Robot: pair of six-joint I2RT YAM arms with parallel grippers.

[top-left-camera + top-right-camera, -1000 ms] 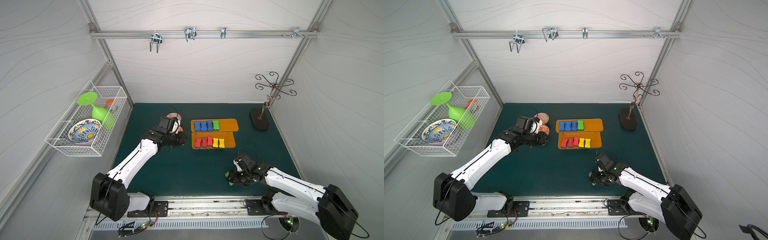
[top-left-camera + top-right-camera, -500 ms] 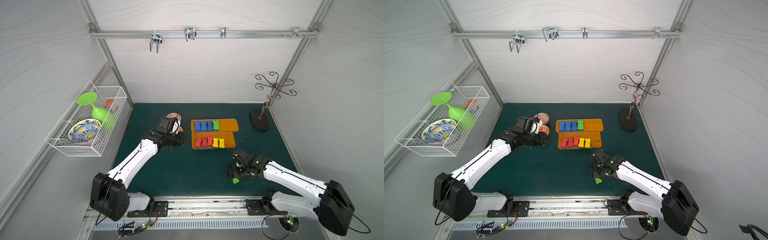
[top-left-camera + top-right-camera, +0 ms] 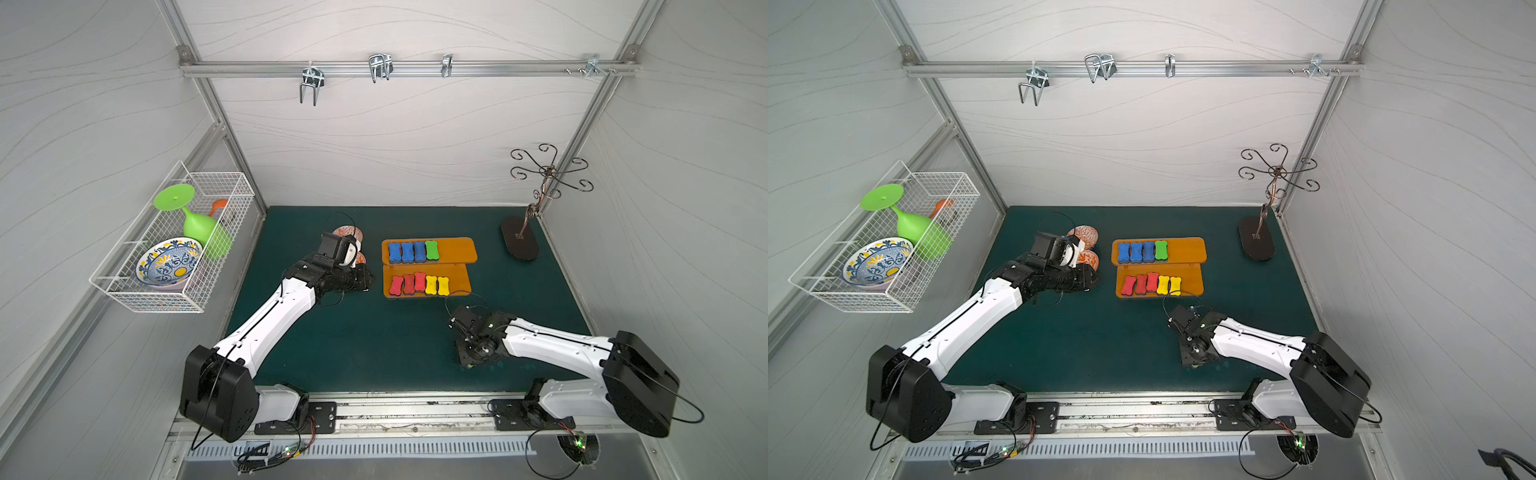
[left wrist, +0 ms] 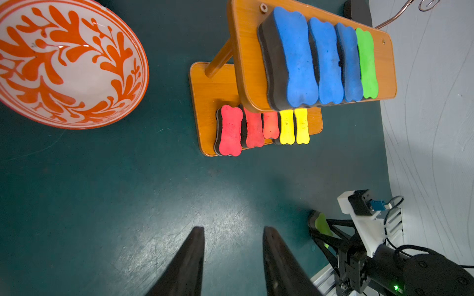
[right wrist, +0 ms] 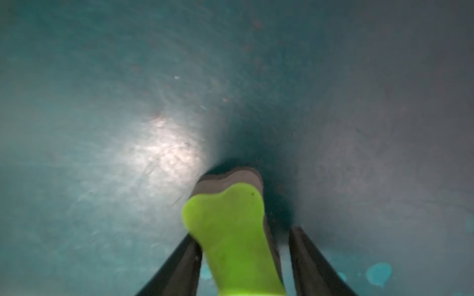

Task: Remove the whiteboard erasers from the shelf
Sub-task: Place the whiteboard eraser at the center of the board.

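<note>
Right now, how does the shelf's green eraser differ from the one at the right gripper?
The shelved green eraser lies flat on top of the shelf, beside the blue erasers; the loose green eraser is off it, down at the mat. Nothing grips the first; the second sits between the fingers of the right gripper, a gap on one side. Both are green and bone-shaped.

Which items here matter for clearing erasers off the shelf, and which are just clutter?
Job: shelf; blue erasers, green eraser on its top tier; red erasers, yellow erasers on the lower; second green eraser, already off.
Clutter: orange-patterned bowls; wire basket with green goblet and blue-patterned bowl; scrolled metal stand; rail hooks.
</note>
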